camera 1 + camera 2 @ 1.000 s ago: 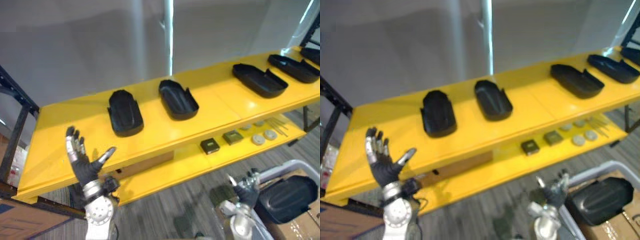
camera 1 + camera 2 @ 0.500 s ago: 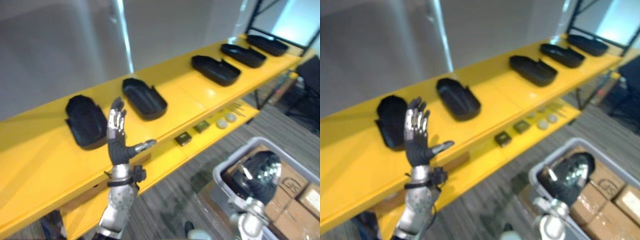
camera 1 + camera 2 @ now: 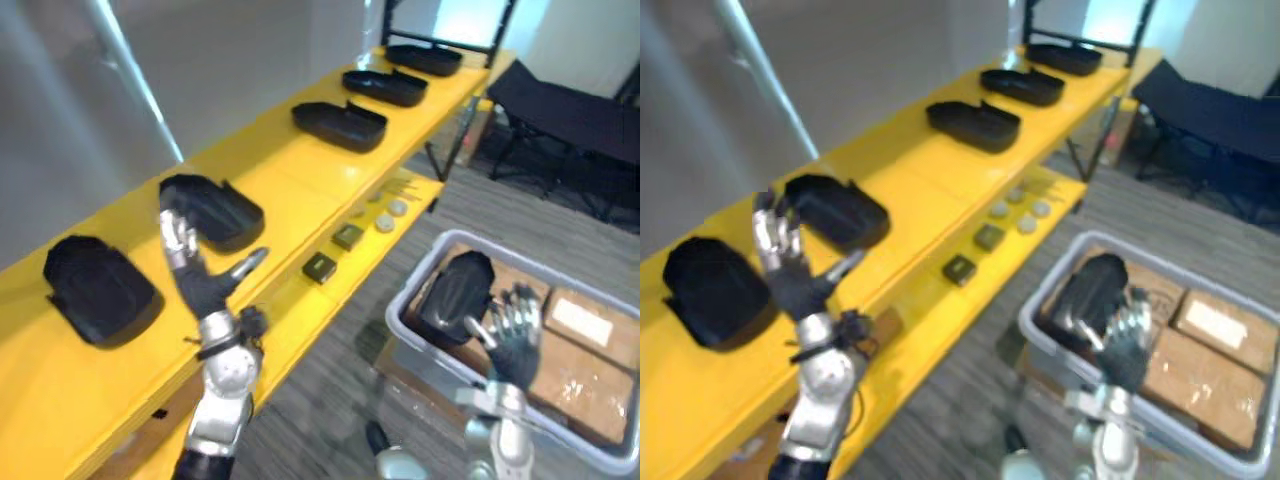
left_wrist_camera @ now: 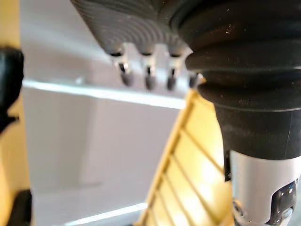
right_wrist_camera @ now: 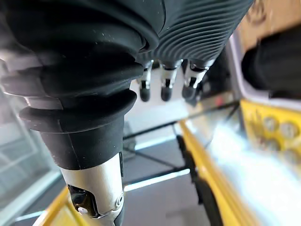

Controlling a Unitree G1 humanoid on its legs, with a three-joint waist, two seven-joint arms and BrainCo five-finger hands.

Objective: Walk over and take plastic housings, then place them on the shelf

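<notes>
Several black plastic housings lie in a row along the yellow shelf (image 3: 290,165): one at the near left (image 3: 100,290), one behind my left hand (image 3: 215,208), and others further along (image 3: 340,122). Another black housing (image 3: 455,295) leans inside a grey bin (image 3: 420,345) on the floor at the right. My left hand (image 3: 195,275) is raised in front of the shelf, fingers straight and thumb spread, holding nothing. My right hand (image 3: 512,335) hangs open just before the bin's housing, apart from it.
The lower yellow shelf (image 3: 330,300) carries small dark blocks (image 3: 320,266) and round discs (image 3: 392,212). Cardboard boxes (image 3: 580,330) fill the rest of the grey bin. A dark cot (image 3: 565,105) stands on the carpet at the far right.
The camera has swung right, so the shelf has slid left and the bin shows in full. My right hand is still open, in front of the bin's housing.
</notes>
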